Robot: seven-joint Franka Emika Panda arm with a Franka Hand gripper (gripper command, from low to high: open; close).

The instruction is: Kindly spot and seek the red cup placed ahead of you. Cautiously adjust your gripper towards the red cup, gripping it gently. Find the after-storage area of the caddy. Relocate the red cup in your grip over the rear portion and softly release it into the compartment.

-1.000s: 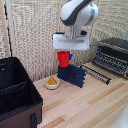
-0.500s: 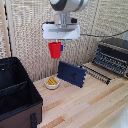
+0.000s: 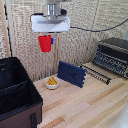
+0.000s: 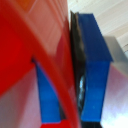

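Note:
The red cup [image 3: 45, 43] hangs high above the table, held in my gripper [image 3: 48, 37], whose white block sits just above it. In the wrist view the red cup [image 4: 35, 55] fills most of the picture, with a dark blue finger [image 4: 95, 70] pressed against its wall. The black caddy [image 3: 17, 107] stands at the exterior view's left, open, with a cross divider. Its strap is on the near end wall. The rear portion [image 3: 11, 75] is the far section, dark and apparently empty. The cup is right of and well above the caddy.
A small white bowl [image 3: 51, 82] with yellow contents sits on the wooden table beside a leaning flat dark blue panel [image 3: 71, 73]. A black toaster oven [image 3: 112, 56] with a metal rack [image 3: 97, 75] stands at the exterior view's right. A cable runs along the reed wall behind.
The gripper has lifted the red cup from above the blue panel to higher above the table and moved it toward the exterior view's left.

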